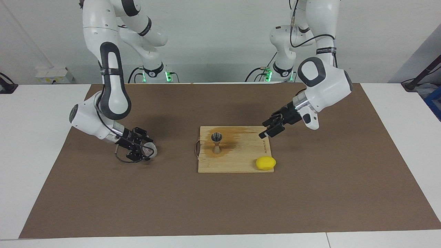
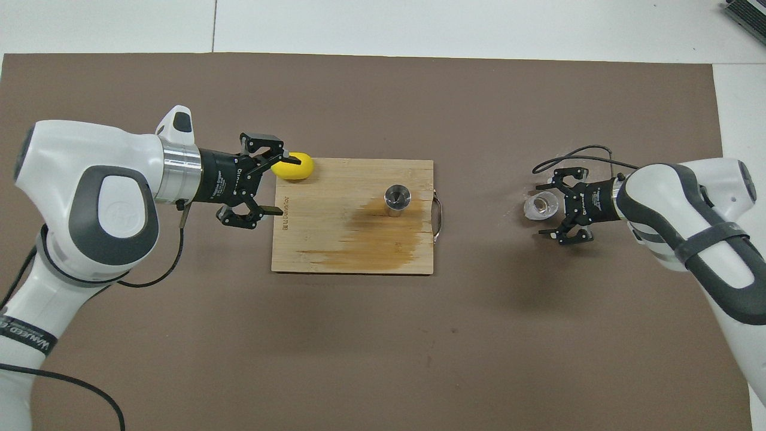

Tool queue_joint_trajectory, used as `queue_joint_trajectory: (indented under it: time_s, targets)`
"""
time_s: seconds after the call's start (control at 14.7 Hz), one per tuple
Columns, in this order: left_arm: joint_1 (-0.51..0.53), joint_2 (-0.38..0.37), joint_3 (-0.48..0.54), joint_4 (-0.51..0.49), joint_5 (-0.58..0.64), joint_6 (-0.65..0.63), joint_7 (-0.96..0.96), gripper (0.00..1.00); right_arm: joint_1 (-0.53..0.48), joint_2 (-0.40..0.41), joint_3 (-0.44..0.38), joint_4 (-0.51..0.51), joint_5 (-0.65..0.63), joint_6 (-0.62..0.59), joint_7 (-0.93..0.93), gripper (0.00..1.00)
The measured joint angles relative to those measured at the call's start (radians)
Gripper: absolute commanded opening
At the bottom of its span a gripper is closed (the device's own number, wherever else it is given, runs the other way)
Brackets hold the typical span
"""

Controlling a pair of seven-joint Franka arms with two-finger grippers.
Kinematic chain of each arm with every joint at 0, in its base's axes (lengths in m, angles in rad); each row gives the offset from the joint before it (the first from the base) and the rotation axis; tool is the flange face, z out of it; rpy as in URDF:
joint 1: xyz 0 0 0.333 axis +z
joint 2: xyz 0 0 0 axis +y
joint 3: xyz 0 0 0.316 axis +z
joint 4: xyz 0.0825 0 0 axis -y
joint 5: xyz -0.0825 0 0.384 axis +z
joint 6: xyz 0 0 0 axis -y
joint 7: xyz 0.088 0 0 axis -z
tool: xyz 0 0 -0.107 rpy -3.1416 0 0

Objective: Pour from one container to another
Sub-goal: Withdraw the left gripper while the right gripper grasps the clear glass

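A: Overhead view first, from its left edge. What is there?

B: First the left gripper, black, with its fingers spread and nothing between them. It hangs over the edge of the wooden board at the left arm's end. One fingertip comes over the yellow lump, which is smooth and rounded like a lemon and lies on the board's corner farther from the robots.

A: And the board?

B: It is a flat rectangle of pale wood with a darker wet-looking stain and a thin metal handle on the short side. On it stands the jigger, upright, silver-grey metal; the facing view shows its hourglass shape.

A: Then the cup?

B: The clear cup is on the brown mat, well apart from the board, toward the right arm's end. It is small, round and whitish. The right gripper has its fingers spread on both sides of it; I cannot tell if they touch it. A black cable curls just beside.
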Motion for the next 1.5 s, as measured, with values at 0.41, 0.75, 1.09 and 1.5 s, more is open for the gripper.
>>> queue_joint_trajectory:
  time_s: [0.41,0.75,1.09,1.5]
  targets:
    - [0.106,-0.038,0.001,0.119,0.437,-0.152,0.023,1.0,0.002,0.007,0.0,-0.001,0.024,0.001,-0.009,0.97]
    - [0.1,-0.038,-0.013,0.131,0.681,-0.155,0.266,1.0,0.002,0.007,0.0,-0.002,0.027,0.001,-0.008,0.79]
    - [0.108,-0.045,-0.003,0.156,0.774,-0.171,0.654,1.0,0.002,0.006,0.0,-0.001,0.033,0.001,0.02,0.39]
    - [0.108,-0.104,-0.003,0.298,0.805,-0.433,0.692,1.0,0.008,0.001,0.004,0.01,0.041,0.001,0.058,0.2]
